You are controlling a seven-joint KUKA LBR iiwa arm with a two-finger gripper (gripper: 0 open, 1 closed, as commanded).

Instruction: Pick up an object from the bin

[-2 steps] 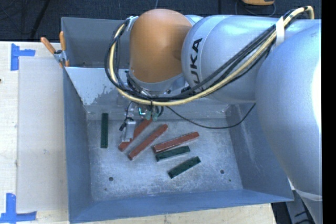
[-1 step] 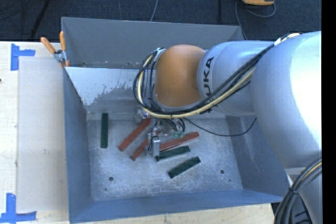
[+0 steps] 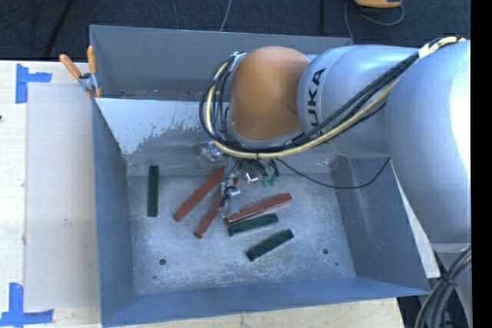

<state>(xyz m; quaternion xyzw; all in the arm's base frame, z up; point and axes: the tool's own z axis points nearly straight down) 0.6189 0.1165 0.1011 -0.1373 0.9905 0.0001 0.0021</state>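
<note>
My gripper (image 3: 231,188) hangs low over the middle of the bin, under the arm's orange cover. Its tip is right beside the upper end of a reddish-brown stick (image 3: 209,217) that lies at a slant. A second reddish-brown stick (image 3: 197,195) lies just left of it, almost parallel. Just right of the gripper, a third reddish-brown stick (image 3: 260,206) lies nearly flat, with a dark green stick (image 3: 252,224) close beneath it. Whether the gripper touches any stick is hidden.
Another dark green stick (image 3: 269,244) lies slanted nearer the front of the bin. A further dark green stick (image 3: 152,190) lies apart by the left wall, upright in the view. The arm covers the bin's back right part.
</note>
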